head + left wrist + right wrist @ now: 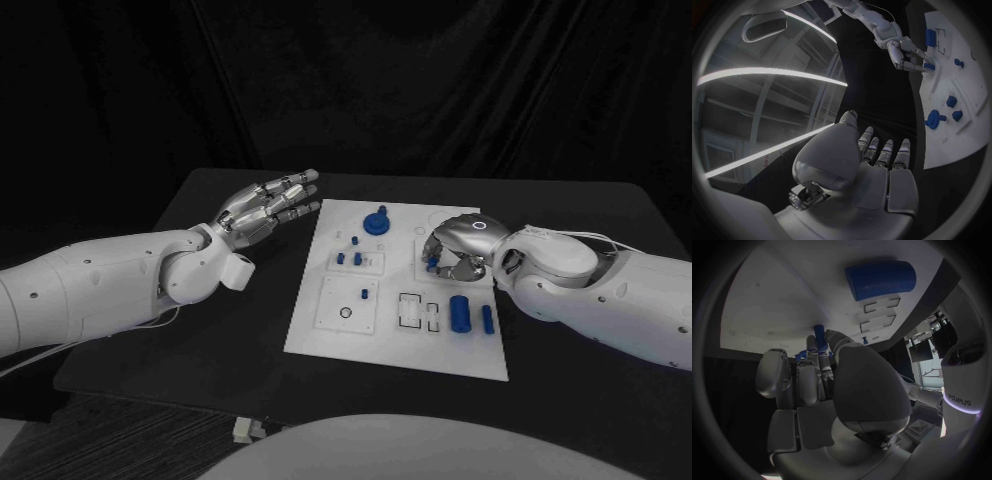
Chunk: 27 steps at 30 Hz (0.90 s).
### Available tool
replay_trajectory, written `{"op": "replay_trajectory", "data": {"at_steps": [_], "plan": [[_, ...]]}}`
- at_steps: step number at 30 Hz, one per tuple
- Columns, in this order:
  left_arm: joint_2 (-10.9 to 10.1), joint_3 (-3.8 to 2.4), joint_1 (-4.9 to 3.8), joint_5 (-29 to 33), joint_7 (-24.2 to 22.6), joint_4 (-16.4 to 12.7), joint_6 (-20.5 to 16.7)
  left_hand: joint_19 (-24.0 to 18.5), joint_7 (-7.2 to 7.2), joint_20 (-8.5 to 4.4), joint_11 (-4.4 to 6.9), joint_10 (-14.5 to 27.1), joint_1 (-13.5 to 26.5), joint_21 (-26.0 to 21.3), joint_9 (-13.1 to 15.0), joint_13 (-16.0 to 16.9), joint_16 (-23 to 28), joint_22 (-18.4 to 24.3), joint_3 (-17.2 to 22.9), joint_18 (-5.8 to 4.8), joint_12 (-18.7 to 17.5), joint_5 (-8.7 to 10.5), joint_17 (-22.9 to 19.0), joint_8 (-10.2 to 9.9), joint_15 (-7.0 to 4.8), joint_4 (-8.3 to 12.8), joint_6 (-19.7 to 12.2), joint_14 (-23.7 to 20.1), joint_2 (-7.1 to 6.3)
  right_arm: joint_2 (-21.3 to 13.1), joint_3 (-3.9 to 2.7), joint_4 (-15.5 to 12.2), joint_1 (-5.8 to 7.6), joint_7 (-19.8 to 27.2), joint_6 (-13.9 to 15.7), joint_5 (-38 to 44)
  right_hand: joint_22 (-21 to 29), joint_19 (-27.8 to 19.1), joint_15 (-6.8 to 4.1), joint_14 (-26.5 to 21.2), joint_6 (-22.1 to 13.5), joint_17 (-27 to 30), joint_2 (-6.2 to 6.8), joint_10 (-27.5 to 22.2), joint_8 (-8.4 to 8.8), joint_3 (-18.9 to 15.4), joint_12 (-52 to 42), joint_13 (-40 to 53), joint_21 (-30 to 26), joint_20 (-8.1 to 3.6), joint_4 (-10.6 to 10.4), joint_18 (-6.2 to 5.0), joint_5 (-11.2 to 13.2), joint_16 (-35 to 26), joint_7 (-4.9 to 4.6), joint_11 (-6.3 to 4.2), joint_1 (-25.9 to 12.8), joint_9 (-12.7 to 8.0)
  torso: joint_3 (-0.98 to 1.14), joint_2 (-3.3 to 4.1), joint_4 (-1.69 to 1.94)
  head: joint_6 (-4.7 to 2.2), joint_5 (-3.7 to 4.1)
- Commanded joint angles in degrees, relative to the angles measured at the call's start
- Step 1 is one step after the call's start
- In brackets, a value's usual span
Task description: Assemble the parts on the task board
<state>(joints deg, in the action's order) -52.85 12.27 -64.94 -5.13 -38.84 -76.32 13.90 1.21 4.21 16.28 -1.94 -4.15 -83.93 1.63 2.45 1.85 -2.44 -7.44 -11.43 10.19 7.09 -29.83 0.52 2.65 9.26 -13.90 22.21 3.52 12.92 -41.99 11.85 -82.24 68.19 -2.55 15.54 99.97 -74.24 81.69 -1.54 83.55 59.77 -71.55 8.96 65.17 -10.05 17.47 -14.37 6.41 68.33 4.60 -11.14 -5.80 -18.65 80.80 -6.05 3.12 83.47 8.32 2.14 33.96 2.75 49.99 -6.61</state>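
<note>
on the black counter (173, 330) lay the white task board (378, 335), and near its front edge a large blue cylinder (460, 311) and a slimmer blue piece (488, 319) rested side by side, with small blue pegs (348, 257) standing farther back. the right hand (459, 246) was bent down over the board's right side, its fingers (819, 360) pinching a small blue peg (819, 333) at the board's surface. beyond, the left hand (270, 208) hung just off the board's left edge, fingers straight and holding nothing, level with the blue knobbed part (378, 221) at the far end.
</note>
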Motion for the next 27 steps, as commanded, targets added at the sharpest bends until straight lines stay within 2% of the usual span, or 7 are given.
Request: {"op": "replay_trajectory", "data": {"at_steps": [1, 6, 17, 23, 27], "plan": [[0.0, -0.05, 0.11, 0.1, -3.2, 0.0, 0.9, 0.6, 0.16, 0.17, -0.52, 0.4, -0.9, -0.4, 0.0, -0.3, -0.9, -0.6, 1.2, -0.09, 0.4, -0.78, 0.6, -0.3, 1.05, 0.1, 0.4, 0.1, -0.14, -0.1, -0.04, -0.1, -0.14, 1.1, 1.1, -0.7, -10.0, 0.3, -0.01, 2.4, 0.5, 0.7, 0.02, 0.7, -1.15, 1.5, 0.9, 0.4, 0.2, -0.07, 0.1, 1.46, -2.0, -0.1, -0.04, -0.17, 1.3, 1.3, 0.01, -0.01, 0.01, 0.01, 0.03], [0.0, -0.05, 0.15, 0.1, -3.1, 0.0, 0.9, 0.6, 0.16, 0.17, -0.52, 0.4, -0.9, -0.4, 0.0, -0.3, -0.9, -0.6, 1.2, -0.09, 0.4, -0.78, 0.6, -0.3, 1.05, 0.1, 0.4, 0.1, -0.14, -0.4, -0.04, -0.4, -0.14, 1.1, 1.6, -2.8, -10.0, 0.3, 0.23, 2.4, 1.7, 0.8, -0.25, 1.7, -2.33, 2.4, 1.0, 0.3, 0.2, 0.06, 1.8, 1.46, -2.3, -0.1, -0.40, -0.04, 2.4, 2.5, -0.01, -0.03, -0.01, 0.01, -0.02], [0.1, -0.05, 0.21, 0.1, -2.9, 0.1, 1.0, 0.6, 0.22, 0.17, -0.57, 0.4, -1.0, -0.4, 0.0, -0.3, -0.9, -0.6, 1.3, -0.10, 0.4, -0.83, 0.6, -0.2, 1.05, 0.2, 0.8, 0.1, -0.11, -1.9, -0.05, -2.7, 0.16, 0.6, 3.5, -4.8, -10.0, 0.2, -0.08, 2.4, 2.9, 1.1, -0.68, 3.7, -3.80, 3.1, 0.8, 0.4, 0.3, -0.09, 4.1, 1.42, -2.1, -0.3, -0.29, -0.45, 3.3, 4.5, -0.01, -0.03, -0.04, 0.01, -0.27], [0.0, -0.05, 0.23, 0.1, -2.6, 0.1, 1.0, 0.6, 0.25, 0.17, -0.59, 0.4, -1.0, -0.4, 0.0, -0.3, -0.9, -0.6, 1.4, -0.11, 0.4, -0.87, 0.6, -0.2, 1.05, 0.2, 0.9, 0.0, -0.07, -3.2, -0.06, -5.0, 1.86, -0.3, 4.6, -5.9, -10.0, 0.3, -0.20, 2.5, 3.1, 0.9, -0.66, 4.3, -4.10, 3.1, 0.7, 0.4, 0.4, -0.20, 4.5, 1.43, -1.8, -0.2, -0.18, -0.61, 3.2, 4.9, -0.02, -0.03, -0.04, 0.01, -0.44], [0.1, -0.05, 0.24, 0.1, -2.5, 0.1, 1.0, 0.6, 0.25, 0.17, -0.59, 0.4, -1.0, -0.4, 0.0, -0.3, -0.9, -0.6, 1.4, -0.11, 0.4, -0.87, 0.6, -0.2, 1.05, 0.2, 0.9, 0.0, -0.07, -4.0, -0.06, -7.2, 4.33, -1.2, 4.5, -8.3, -10.1, 0.3, -0.25, 2.5, 3.2, 0.9, -0.68, 4.4, -4.17, 3.1, 0.8, 0.4, 0.5, -0.24, 4.5, 1.44, -1.6, -0.2, -0.15, -0.66, 3.1, 5.1, -0.02, -0.06, -0.03, 0.01, -0.49]]}}
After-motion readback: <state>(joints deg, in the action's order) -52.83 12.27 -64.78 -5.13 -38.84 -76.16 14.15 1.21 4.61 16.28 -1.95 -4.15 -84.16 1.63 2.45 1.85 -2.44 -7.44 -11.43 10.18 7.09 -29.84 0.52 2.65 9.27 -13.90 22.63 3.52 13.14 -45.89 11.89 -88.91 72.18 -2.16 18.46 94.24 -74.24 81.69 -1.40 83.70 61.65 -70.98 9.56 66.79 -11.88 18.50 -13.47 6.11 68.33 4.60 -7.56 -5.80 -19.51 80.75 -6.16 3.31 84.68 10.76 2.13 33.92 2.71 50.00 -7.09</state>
